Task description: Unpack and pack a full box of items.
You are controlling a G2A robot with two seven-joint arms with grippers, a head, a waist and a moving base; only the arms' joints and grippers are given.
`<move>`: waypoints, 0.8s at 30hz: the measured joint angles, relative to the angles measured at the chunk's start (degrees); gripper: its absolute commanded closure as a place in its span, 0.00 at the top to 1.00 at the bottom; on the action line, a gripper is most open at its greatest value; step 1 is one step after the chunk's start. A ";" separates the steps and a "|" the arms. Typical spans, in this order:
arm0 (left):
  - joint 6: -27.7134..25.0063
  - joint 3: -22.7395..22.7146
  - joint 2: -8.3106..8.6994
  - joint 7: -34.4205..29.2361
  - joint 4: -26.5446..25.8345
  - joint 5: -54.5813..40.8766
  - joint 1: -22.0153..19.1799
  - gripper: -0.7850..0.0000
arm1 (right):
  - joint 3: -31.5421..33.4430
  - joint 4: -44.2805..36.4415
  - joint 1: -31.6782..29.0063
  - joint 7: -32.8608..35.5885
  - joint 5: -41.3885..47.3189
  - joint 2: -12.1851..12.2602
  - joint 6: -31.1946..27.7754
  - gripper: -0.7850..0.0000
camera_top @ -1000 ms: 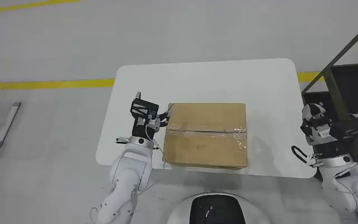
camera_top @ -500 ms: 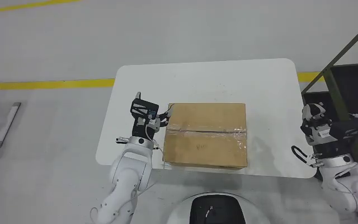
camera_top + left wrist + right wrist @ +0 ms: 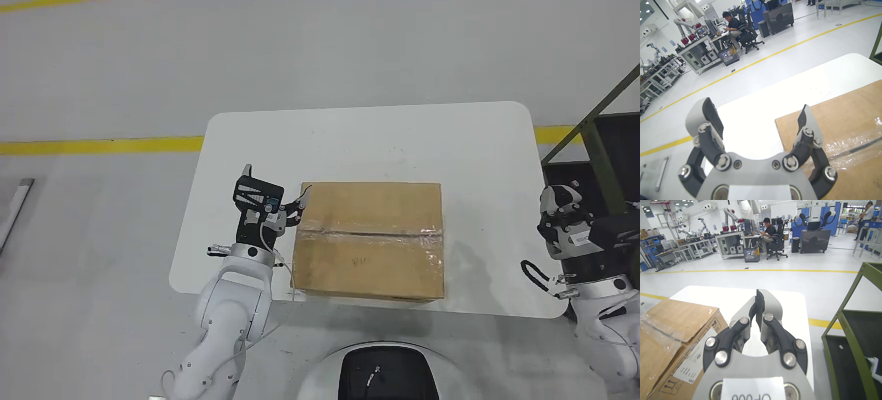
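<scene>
White surface [image 3: 400, 140] is carrying the sealed box [image 3: 370, 240]. Left gripper [image 3: 755, 106] is hovering open at its left edge, right gripper [image 3: 758, 302] sitting closed; opening the tape is likely coming next.

The top view looks straight down from above the arms, from well off, and takes in the whole worktop [image 3: 400, 140]. The left wrist view sits close behind the left gripper [image 3: 756, 105] at the worktop's left side, facing forward across it. The right wrist view sits close behind the right gripper [image 3: 758, 298] at the right edge, facing likewise. All three share the box [image 3: 370, 240] and worktop.
</scene>
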 measured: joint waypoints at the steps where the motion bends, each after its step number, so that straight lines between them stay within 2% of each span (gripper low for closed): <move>1: 0.00 0.00 0.00 0.00 0.00 0.00 0.00 1.00 | 0.00 0.00 0.00 0.00 0.00 0.00 0.00 0.00; 8: 0.00 0.00 0.00 0.00 0.00 0.00 0.00 1.00 | -0.22 -0.13 0.06 0.29 -0.01 -0.01 -0.40 0.00; 12: 0.00 0.00 0.00 0.00 0.00 0.00 0.00 1.00 | -1.32 0.07 0.11 1.45 -1.56 -0.01 -4.10 0.00; 18: 0.00 0.00 0.00 0.00 0.00 0.00 0.00 1.00 | -5.12 2.87 0.24 2.18 -3.05 -0.32 -7.59 0.00; 24: 0.00 0.00 0.00 0.00 0.00 0.00 0.00 1.00 | -10.56 8.84 3.57 3.08 -4.16 -0.82 -10.68 0.00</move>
